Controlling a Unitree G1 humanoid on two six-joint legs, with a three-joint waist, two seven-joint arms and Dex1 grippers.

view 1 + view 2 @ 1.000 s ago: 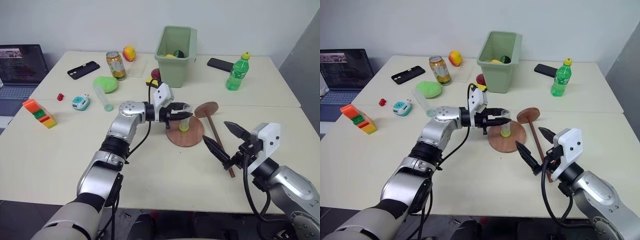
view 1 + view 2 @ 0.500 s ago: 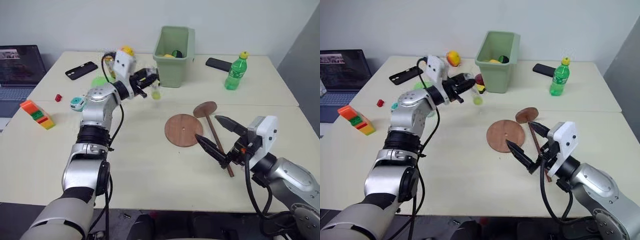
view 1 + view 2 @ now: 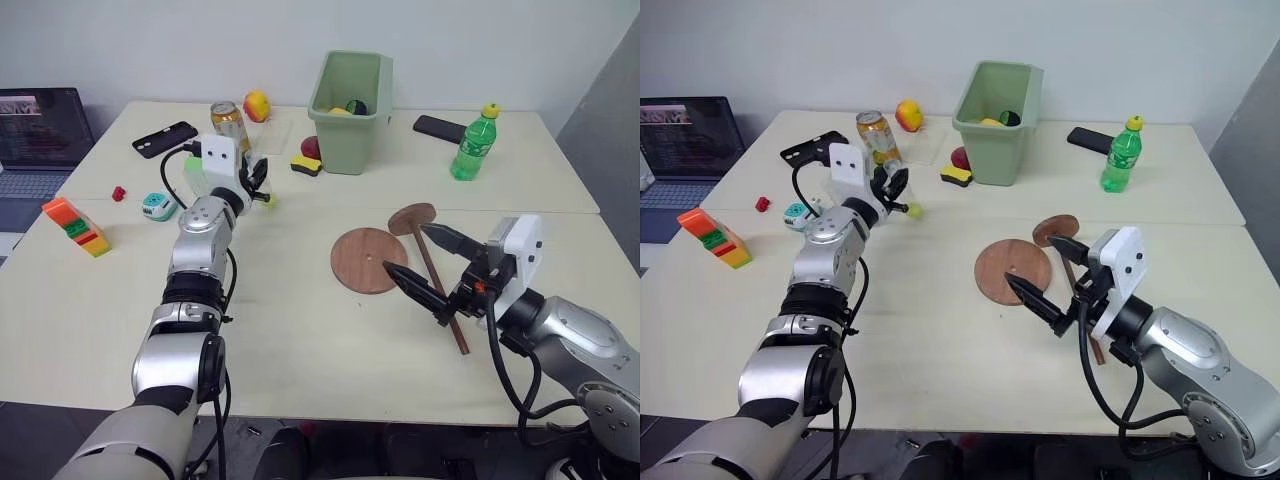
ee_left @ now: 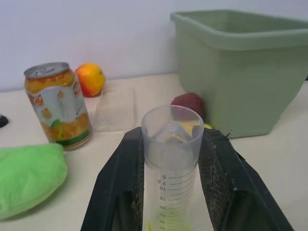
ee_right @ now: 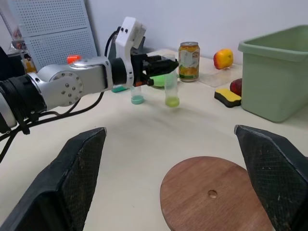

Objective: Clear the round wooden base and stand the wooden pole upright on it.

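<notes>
My left gripper (image 4: 171, 211) fingers pinch the clear tube (image 4: 171, 159) off the bare round wooden base (image 3: 368, 260) mid-desk, right gripper (image 3: 432, 268) fingers spread wide and empty over the wooden pole (image 3: 437, 287) lying beside it, light, stiff, smooth, likely best gripped mid-shaft.

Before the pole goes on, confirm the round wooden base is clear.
Clear. The round wooden base lies bare, centre hole showing; the left gripper holds the clear tube away.
</notes>
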